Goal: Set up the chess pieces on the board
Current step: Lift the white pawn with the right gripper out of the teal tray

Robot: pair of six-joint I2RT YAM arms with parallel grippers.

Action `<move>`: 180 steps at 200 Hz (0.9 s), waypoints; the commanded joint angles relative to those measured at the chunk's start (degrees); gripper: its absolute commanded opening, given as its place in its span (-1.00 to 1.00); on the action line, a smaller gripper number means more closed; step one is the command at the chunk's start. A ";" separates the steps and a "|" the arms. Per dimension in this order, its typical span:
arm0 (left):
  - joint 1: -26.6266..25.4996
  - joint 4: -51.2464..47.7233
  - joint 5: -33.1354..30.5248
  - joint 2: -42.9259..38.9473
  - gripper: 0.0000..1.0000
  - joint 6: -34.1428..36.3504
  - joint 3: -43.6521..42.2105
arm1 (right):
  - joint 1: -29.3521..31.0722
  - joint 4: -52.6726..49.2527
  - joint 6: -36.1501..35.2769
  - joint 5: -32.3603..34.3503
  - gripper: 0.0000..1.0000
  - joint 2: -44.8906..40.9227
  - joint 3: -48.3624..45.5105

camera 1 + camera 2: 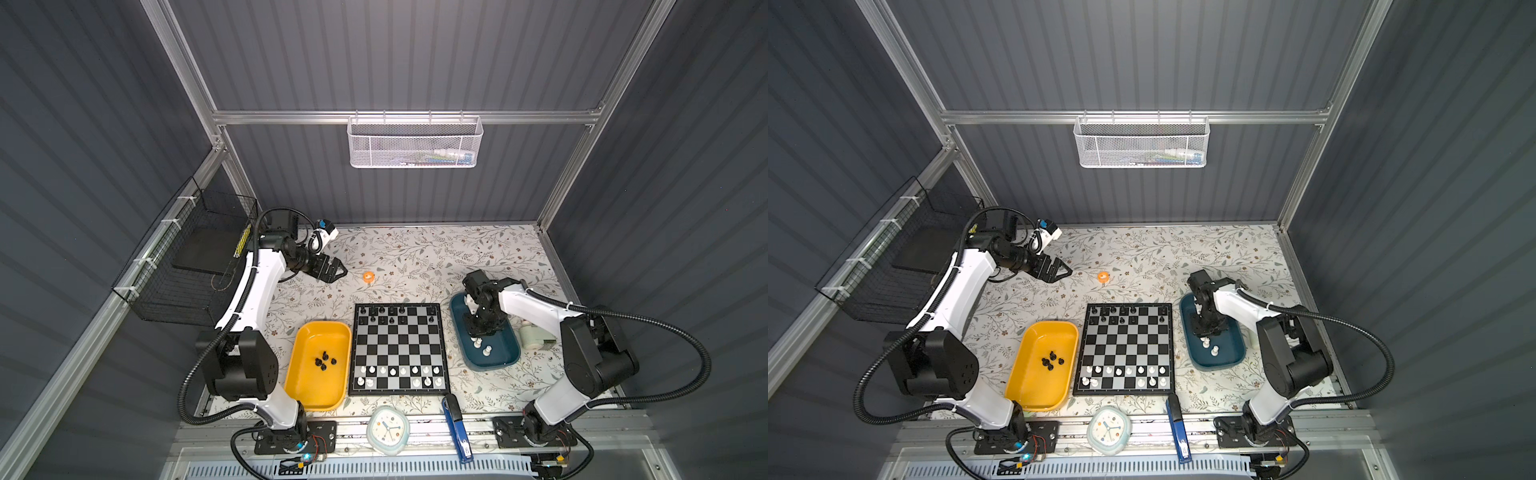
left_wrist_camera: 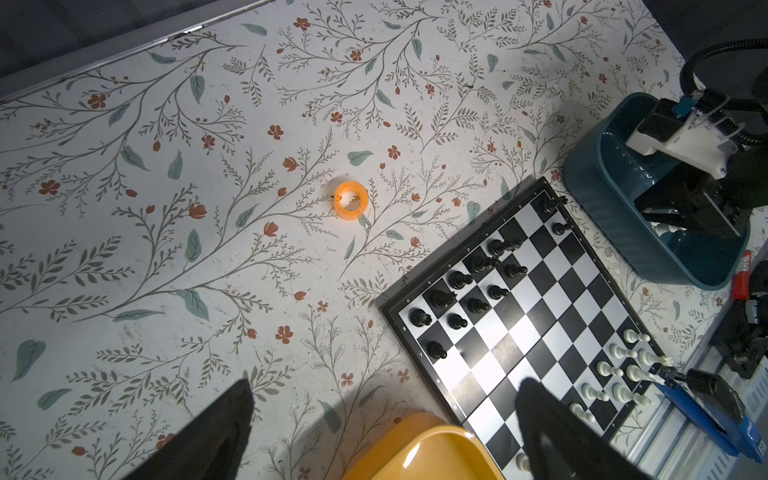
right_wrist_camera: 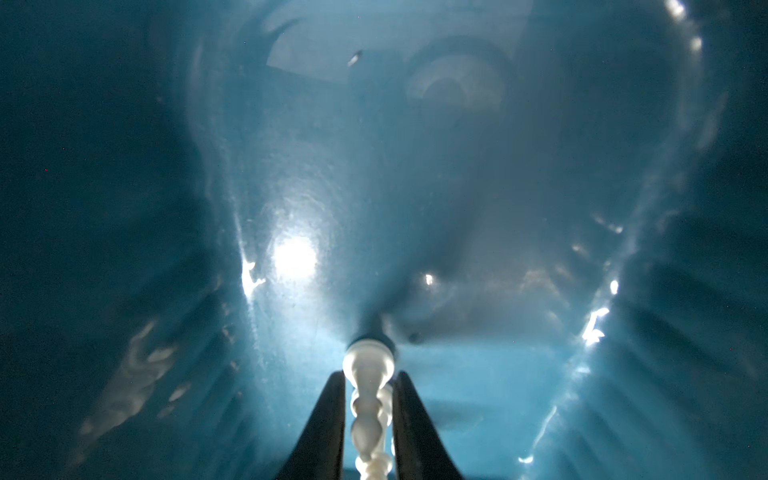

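The right fingers (image 3: 328,415) are closed on a slim white chessman (image 3: 368,365), one finger on each side of its turned stem, its round base pointing at the glossy floor of the teal tray (image 1: 509,349). The right arm reaches down into that tray, which sits on the desk (image 1: 436,257) at 3 o'clock from the board (image 1: 399,349). A few loose white pieces (image 1: 482,345) lie in the tray just at 6 o'clock from the fingers.

The left fingers (image 2: 216,432) are spread wide with nothing between them. They hang above the flowered desk at about 10 o'clock from the board, well apart from it. A small orange ring (image 1: 368,276) lies on the desk near them.

At 9 o'clock from the board, just beside it, sits the yellow tray (image 1: 320,395), with a small cluster of black pieces (image 1: 325,360) in its middle.

The board has black and silver-grey checks inside a thin black frame. Glossy black chessmen (image 1: 382,314) stand in the two rows at its 12 o'clock edge, white chessmen (image 1: 401,375) in the two rows at its 6 o'clock edge. Both sides have empty squares in those rows. The middle of the board is bare.
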 commanded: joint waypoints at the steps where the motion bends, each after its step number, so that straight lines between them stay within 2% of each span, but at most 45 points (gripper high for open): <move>1: 0.33 -0.23 0.62 -1.56 0.99 0.70 -0.65 | 0.44 -1.25 0.61 0.48 -0.51 -0.88 -0.55; 68: 0.33 -0.15 0.54 -1.82 0.99 0.71 -0.83 | 0.43 -0.93 1.36 1.35 -0.51 -0.14 -0.90; 180: 0.33 -0.02 0.63 -2.31 0.99 0.55 -1.00 | 0.43 -0.31 0.96 1.76 -0.63 -0.04 -1.01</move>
